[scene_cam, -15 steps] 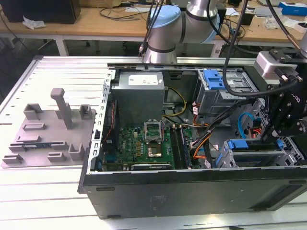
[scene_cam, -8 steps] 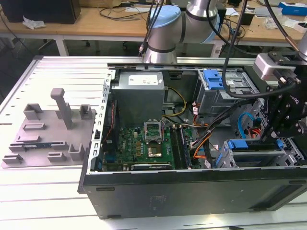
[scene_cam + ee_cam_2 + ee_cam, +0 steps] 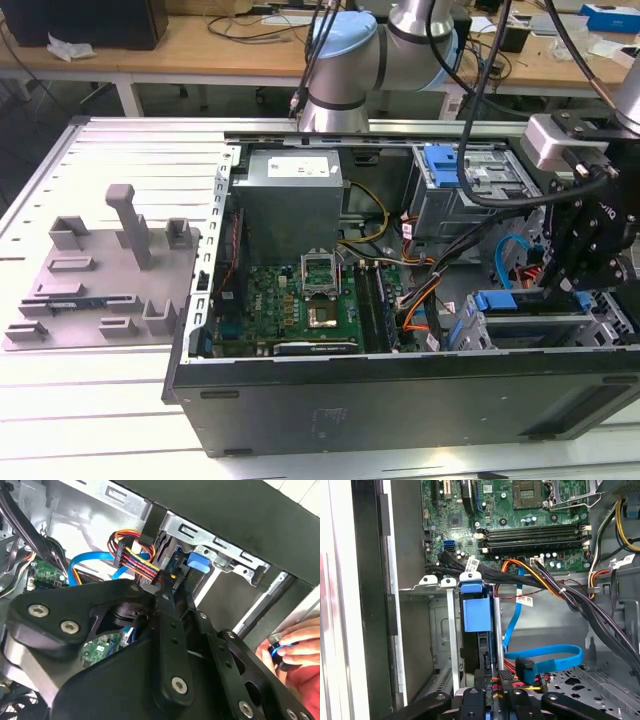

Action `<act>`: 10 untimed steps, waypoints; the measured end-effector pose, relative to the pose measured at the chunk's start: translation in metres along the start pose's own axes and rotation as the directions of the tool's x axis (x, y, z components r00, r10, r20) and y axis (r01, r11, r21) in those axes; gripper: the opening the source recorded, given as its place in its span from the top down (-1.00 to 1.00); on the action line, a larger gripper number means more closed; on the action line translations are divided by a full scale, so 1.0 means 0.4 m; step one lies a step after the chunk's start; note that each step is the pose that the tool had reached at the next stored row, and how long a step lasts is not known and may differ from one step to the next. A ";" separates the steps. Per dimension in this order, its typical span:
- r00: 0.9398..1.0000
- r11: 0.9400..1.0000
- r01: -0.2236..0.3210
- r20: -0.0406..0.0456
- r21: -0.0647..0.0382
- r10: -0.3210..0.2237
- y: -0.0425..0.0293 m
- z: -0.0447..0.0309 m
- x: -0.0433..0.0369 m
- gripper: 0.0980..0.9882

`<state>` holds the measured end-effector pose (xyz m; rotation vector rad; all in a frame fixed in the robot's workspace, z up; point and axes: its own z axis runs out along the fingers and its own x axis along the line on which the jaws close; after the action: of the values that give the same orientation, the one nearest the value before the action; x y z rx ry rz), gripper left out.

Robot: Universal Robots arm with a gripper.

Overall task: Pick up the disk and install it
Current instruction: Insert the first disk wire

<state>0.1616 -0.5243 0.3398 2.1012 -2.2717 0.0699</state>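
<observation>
You have the open computer case [image 3: 300, 400] lying on its side on the white slatted table [image 3: 100, 400], and everything below is placed against it. The green motherboard [image 3: 300, 305] sits on the case floor, beside the silver power supply [image 3: 290, 205]. Outside the case, toward the exterior view's left, the grey holder block [image 3: 100, 280] rests on the table. Your gripper [image 3: 565, 285] is down inside the case at the drive cage [image 3: 520, 320] in the corner toward the exterior view's right. The disk [image 3: 476, 615] stands in that cage, its blue carrier tab showing in both wrist views. You cannot tell whether the fingers are clamped or apart. A person's hands hold a small black object beyond the case's outer wall.
</observation>
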 end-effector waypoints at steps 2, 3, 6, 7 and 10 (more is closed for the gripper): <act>1.000 1.000 0.000 0.000 0.000 0.000 0.000 -0.015 0.001 0.67; 1.000 1.000 0.000 0.000 0.000 0.000 0.000 -0.023 0.001 0.67; 1.000 1.000 0.000 0.000 0.000 0.000 0.000 -0.063 0.004 0.67; 1.000 1.000 0.000 0.000 0.000 0.000 0.000 -0.075 0.005 0.67; 1.000 1.000 0.000 0.000 0.000 0.000 0.000 -0.104 0.007 0.67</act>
<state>0.1616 -0.5243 0.3816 2.1012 -2.2716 0.0700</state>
